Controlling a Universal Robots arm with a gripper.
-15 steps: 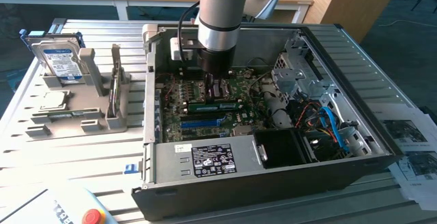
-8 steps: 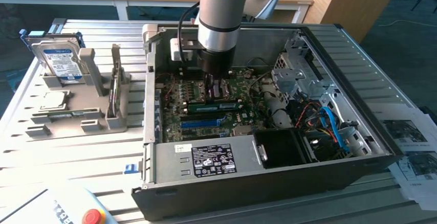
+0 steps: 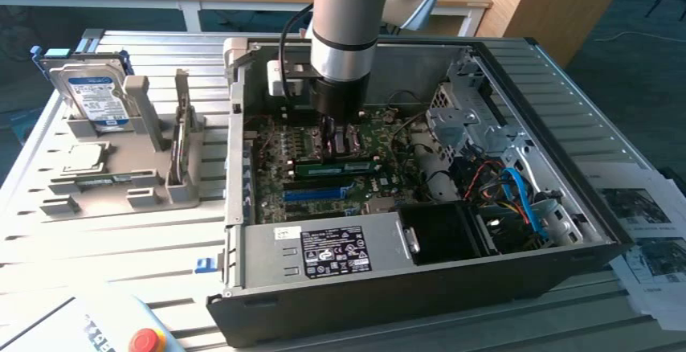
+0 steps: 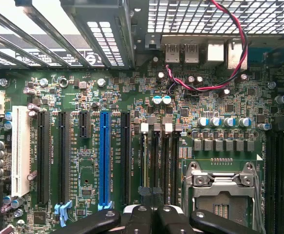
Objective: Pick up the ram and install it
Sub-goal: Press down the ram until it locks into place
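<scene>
Ribbed metal tabletop [image 3: 150, 239] with an open black PC case [image 3: 429, 280] lying on its side, motherboard [image 3: 321, 167] exposed. A grey fixture rack [image 3: 118, 167] well apart from the hand, toward the exterior view's left, carries a hard drive [image 3: 95, 95]. Printed sheets [image 3: 643, 231] lie past the case on the exterior view's right.

Arm [image 3: 345, 22] reaches straight down into the case; the hand [image 4: 151, 214] sits low over the motherboard, directly above the memory slots. Fingers [image 4: 138, 218] are drawn together, with dark pads. The ram [image 4: 152, 161] is seen edge-on as a thin strip standing between the black slots just beside the fingertips; whether the pads actually clamp it cannot be told. Blue expansion slot [image 4: 104, 156] runs parallel just beside the hand, and the CPU socket [image 4: 222, 187] lies on the opposite side. Red and black wire pair [image 4: 215, 85] crosses the board beyond the hand, near the rear ports.
</scene>
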